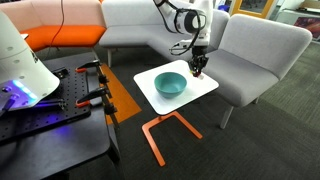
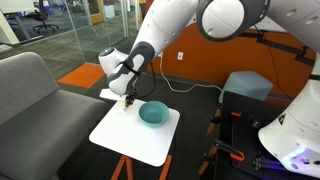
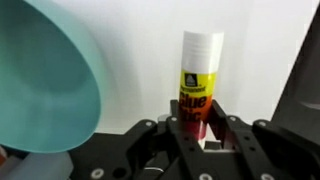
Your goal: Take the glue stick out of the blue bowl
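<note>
Glue stick [image 3: 197,85] is held between jaws.

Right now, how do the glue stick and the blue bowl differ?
Size: the glue stick is far smaller than the blue bowl. Look: the stick is a slim cylinder with a white cap over a yellow and red label; the bowl is round and plain teal. State: the stick is clamped in the gripper, outside the bowl; the bowl sits free on the white table. Shared: they are side by side.
</note>
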Motion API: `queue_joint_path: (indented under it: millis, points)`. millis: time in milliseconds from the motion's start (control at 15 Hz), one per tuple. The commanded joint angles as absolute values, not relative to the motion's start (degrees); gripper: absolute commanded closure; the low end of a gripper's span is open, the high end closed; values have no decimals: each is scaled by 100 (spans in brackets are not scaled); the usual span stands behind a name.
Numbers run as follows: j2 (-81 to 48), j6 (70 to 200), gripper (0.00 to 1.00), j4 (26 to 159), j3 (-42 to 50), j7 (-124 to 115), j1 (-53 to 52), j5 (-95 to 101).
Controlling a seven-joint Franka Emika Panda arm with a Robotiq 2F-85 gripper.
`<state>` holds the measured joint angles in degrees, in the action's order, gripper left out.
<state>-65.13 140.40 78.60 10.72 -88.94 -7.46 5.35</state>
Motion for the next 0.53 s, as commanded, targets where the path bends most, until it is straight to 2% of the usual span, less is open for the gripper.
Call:
queue_joint_path:
  millis: [0,467]
  points:
    - [-7003,13747,92,7106,1035,-8647,-667,247]
    - [-7558,13559,92,6488,1051,-8726,-610,-7]
